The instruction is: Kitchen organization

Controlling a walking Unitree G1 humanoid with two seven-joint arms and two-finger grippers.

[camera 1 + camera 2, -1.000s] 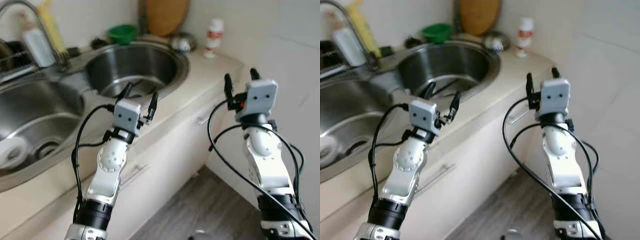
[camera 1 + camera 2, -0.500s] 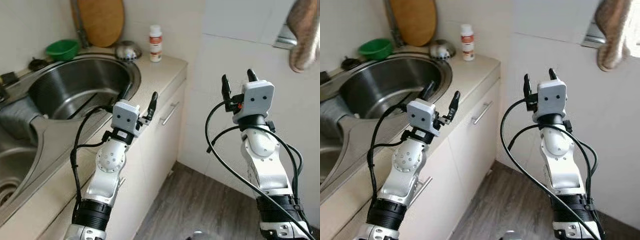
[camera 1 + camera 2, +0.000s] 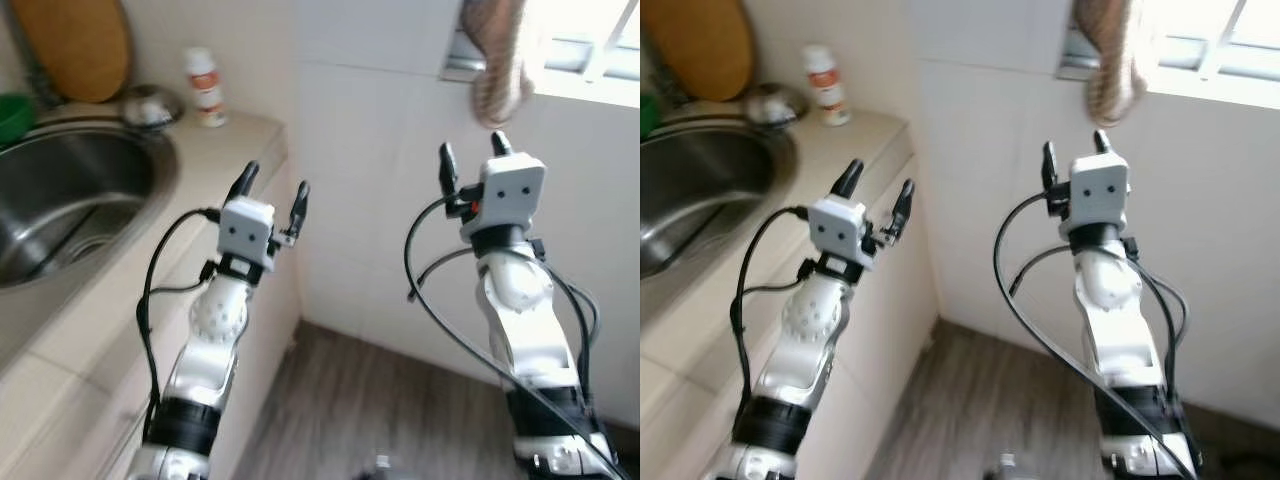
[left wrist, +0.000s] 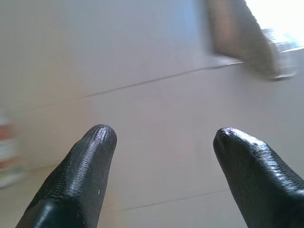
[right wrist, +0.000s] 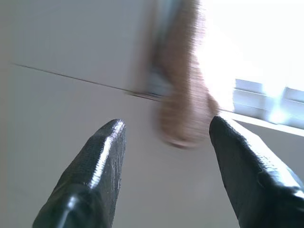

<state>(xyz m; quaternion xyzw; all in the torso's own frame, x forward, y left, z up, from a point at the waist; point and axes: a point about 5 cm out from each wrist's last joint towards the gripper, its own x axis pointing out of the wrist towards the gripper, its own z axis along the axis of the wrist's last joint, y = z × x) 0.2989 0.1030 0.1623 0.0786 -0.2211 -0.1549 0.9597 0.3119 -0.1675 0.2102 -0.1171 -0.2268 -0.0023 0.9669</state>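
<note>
White tiled wall (image 3: 370,150) fills the background, meeting a pale bench (image 3: 110,300) whose far end ends at a corner. We see a steel sink (image 3: 70,200) sunk in the bench, and at the bench's back edge a wooden board (image 3: 80,45) leaning on the wall, a small steel bowl (image 3: 150,103) and a white bottle with a red label (image 3: 205,88) near the far corner. A brown cloth (image 3: 497,60) hangs by the bright window (image 3: 590,55). We hold the left gripper (image 3: 271,195) raised over the bench's front edge, jaws apart and empty. Our right gripper (image 3: 470,160) is raised before the wall, below the cloth, jaws apart and empty.
</note>
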